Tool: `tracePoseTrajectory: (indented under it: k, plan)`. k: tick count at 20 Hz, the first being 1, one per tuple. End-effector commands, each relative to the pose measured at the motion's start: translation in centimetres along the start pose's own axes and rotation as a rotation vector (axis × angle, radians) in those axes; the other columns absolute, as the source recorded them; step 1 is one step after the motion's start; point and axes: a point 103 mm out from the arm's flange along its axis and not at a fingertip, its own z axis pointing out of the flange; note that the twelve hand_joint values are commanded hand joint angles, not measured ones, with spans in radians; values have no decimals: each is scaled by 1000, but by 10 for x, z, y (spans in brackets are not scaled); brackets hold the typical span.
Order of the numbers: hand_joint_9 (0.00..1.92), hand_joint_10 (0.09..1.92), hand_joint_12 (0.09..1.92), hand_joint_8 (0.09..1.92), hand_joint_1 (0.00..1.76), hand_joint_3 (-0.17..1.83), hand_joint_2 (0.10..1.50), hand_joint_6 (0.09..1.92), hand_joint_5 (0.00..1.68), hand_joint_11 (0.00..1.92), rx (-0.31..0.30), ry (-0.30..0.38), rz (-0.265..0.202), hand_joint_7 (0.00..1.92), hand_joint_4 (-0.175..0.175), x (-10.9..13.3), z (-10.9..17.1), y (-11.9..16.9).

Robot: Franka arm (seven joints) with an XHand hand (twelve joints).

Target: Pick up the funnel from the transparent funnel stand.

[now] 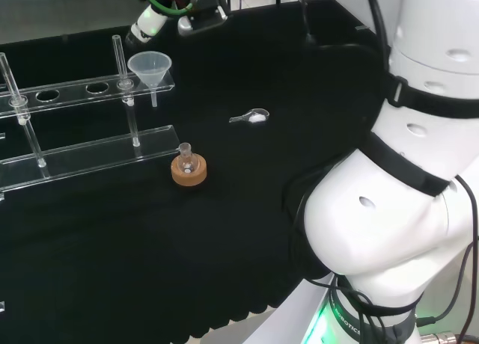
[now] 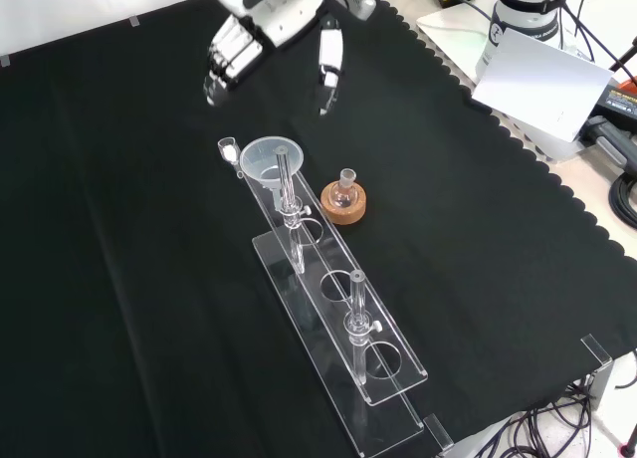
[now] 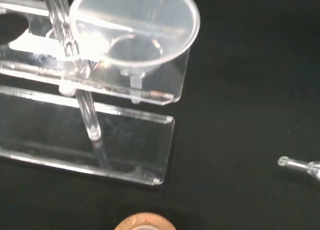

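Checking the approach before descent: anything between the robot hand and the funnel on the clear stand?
Nothing visible blocks it. In the front view the robot hand hangs open above and beyond the funnel, with bare cloth between. The nearest obstacle is the stand's upright rod right beside the funnel bowl; the cork ring sits off to the side.

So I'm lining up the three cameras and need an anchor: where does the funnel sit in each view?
Head view: the funnel sits in the end hole of the clear stand, upper left.
Front view: funnel at the stand's far end, just above centre, below the hand.
Wrist view: funnel large and close.
Shared landmark: the cork ring beside the stand.
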Motion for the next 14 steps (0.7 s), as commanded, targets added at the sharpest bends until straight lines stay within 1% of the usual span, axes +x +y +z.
tracePoseTrajectory:
  k: [1,6,10,14]
  plan:
    - [124,876,1492,527,519,144,748,87,2,303,120,-62,-47,0,-17,14,15,14]
    - [93,917,1508,499,500,133,732,87,11,306,166,-98,-56,0,-24,18,18,19]
    - [93,928,1513,524,510,130,728,87,45,305,151,-148,-67,0,-31,23,22,22]
    - [102,932,1517,580,546,125,723,87,70,303,161,-178,-69,0,-35,25,26,26]
